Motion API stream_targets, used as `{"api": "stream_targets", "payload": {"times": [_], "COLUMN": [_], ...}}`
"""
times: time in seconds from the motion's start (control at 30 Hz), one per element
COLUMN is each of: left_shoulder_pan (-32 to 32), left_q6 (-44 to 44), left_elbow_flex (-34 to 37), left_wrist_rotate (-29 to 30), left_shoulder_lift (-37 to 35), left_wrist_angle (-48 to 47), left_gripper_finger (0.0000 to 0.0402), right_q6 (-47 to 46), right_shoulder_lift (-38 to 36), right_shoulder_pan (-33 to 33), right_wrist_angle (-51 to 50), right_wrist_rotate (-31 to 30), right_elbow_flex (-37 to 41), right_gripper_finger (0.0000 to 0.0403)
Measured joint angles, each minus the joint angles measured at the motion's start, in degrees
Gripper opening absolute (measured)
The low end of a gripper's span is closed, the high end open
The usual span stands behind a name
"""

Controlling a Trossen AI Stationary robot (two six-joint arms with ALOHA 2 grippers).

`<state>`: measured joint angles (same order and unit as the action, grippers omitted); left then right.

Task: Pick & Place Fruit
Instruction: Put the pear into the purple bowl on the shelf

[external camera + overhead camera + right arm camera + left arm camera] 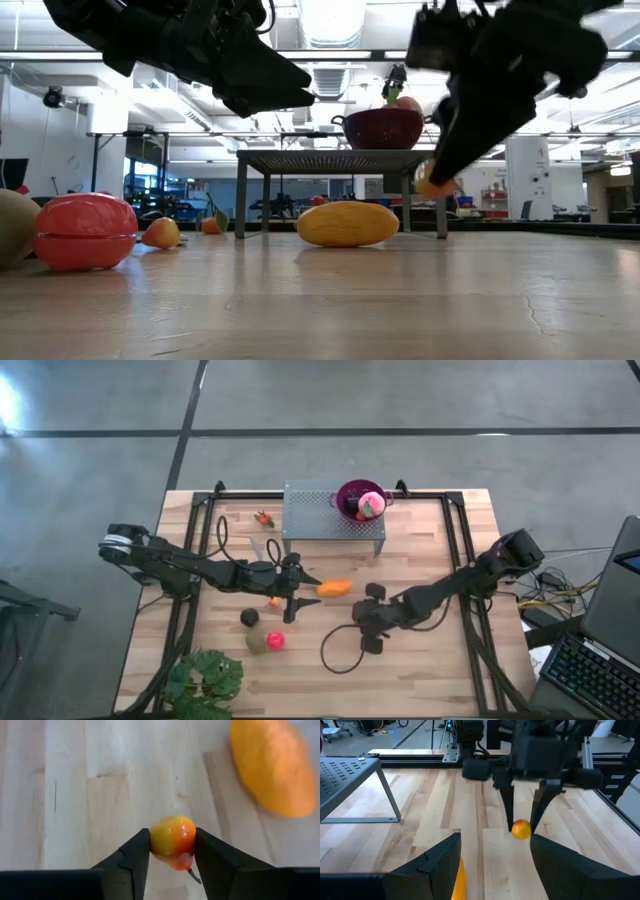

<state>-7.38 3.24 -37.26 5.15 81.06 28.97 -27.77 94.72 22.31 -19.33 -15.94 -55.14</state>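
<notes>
My right gripper [172, 851] is shut on a small orange-yellow fruit [172, 836] above the middle of the table; the left wrist view shows that fruit [521, 829] between the dark fingers. To its left lies the elongated orange piece [335, 588]. My left gripper [303, 596] hangs open, holding nothing, just left of that piece. A red ball [275, 641], an olive-green piece [256, 643], a dark ball [249, 618] and a small orange bit [273, 601] rest on the table below the left gripper. The purple bowl [350, 490] stands on a grey perforated stand [320, 515] and holds a pink fruit [371, 506]. My right gripper pinches the small orange-yellow fruit by its two opposite sides [156, 840] between its two fingers. The fingers slant down from the table's right side. The fruit is lifted clear of the table [435, 183], with a short dark stem [192, 876] at its underside.
Orange-red bits [264, 518] lie left of the stand. A leafy green plant [205, 680] sits at the near left corner. A black cable [340, 650] loops in the air near the right gripper. Bare wood lies between the gripper and the near right corner.
</notes>
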Motion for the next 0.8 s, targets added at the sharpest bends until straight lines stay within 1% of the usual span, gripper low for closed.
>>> {"api": "stream_targets", "payload": {"times": [0.13, 0.27, 0.37, 0.47, 0.67, 0.8], "left_shoulder_pan": [0.0, 0.0, 0.0, 0.0, 0.0, 0.0], "left_q6": [0.0, 0.0, 0.0, 0.0, 0.0, 0.0], "left_elbow_flex": [0.0, 0.0, 0.0, 0.0, 0.0, 0.0], "left_wrist_rotate": [0.0, 0.0, 0.0, 0.0, 0.0, 0.0], "left_shoulder_lift": [0.0, 0.0, 0.0, 0.0, 0.0, 0.0], "left_wrist_angle": [0.1, 0.1, 0.1, 0.1, 0.1, 0.1], "left_gripper_finger": [0.0243, 0.0243, 0.0243, 0.0243, 0.0243, 0.0243], "right_q6": [3.3, 6.8, 8.9, 11.4, 16.0, 18.5], "right_shoulder_lift": [-0.7, -1.0, -1.0, -1.0, -1.0, -1.0], "right_shoulder_pan": [-0.8, -2.5, -4.1, -6.3, -11.7, -16.0], "right_wrist_angle": [-6.9, -13.7, -19.0, -23.4, -30.6, -33.7], "right_wrist_rotate": [-0.5, -0.7, -2.1, -2.5, -2.7, -2.6], "right_elbow_flex": [-5.7, -12.1, -17.0, -21.7, -30.8, -36.3], "right_gripper_finger": [0.0128, 0.0141, 0.0147, 0.0146, 0.0129, 0.0134]}}
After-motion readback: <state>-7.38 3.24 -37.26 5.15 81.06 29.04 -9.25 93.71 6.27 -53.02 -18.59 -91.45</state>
